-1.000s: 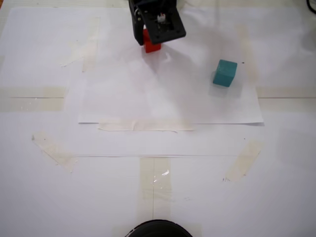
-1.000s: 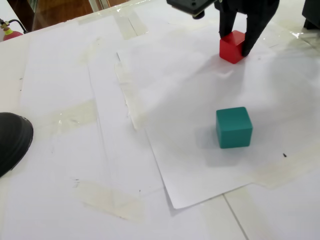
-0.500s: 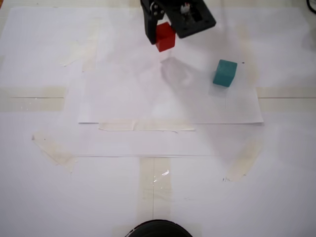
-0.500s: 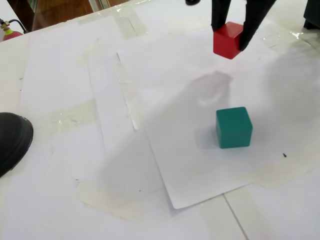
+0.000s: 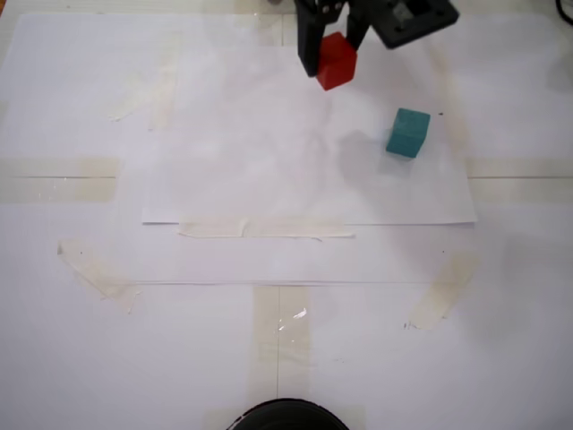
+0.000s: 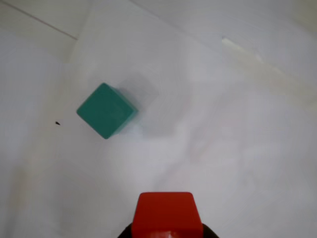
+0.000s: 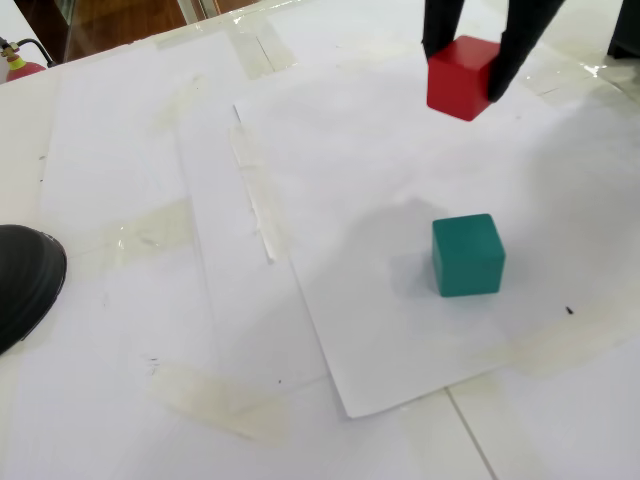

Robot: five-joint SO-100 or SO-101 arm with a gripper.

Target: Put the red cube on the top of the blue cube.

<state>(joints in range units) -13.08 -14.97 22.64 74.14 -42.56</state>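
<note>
My gripper (image 5: 333, 55) is shut on the red cube (image 5: 337, 61) and holds it in the air above the white paper, up and left of the blue cube (image 5: 408, 133) in a fixed view. In another fixed view the red cube (image 7: 461, 77) hangs between the black fingers (image 7: 440, 30), above and beyond the blue cube (image 7: 467, 255). The wrist view shows the red cube (image 6: 166, 214) at the bottom edge and the blue cube (image 6: 106, 110) lying on the paper at upper left.
A white sheet (image 5: 224, 179) is taped to the white table. Strips of tape (image 5: 277, 327) cross the surface. A dark round object (image 7: 25, 280) sits at the table's left edge in a fixed view.
The gripper lifted the red cube off the paper and carried it right, toward the blue cube. The blue cube has stayed put.
</note>
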